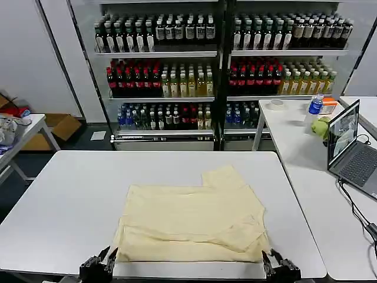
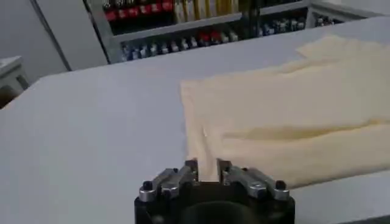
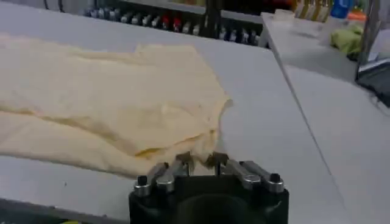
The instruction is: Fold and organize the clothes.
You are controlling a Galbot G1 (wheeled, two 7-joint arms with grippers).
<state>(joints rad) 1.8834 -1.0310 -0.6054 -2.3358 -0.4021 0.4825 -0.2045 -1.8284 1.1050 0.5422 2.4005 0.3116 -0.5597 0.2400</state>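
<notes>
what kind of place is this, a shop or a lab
Probably a lab mocked up as a shop: drink shelves stocked with bottles stand behind a white table holding a cream T-shirt, and an open laptop sits on a side table.

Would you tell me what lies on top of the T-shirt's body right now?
A folded-over layer of the same cream T-shirt lies diagonally across its near half, one sleeve sticking out at the far edge. Nothing else rests on it. Whatever the fold covers, and the white table beneath, is hidden.
</notes>
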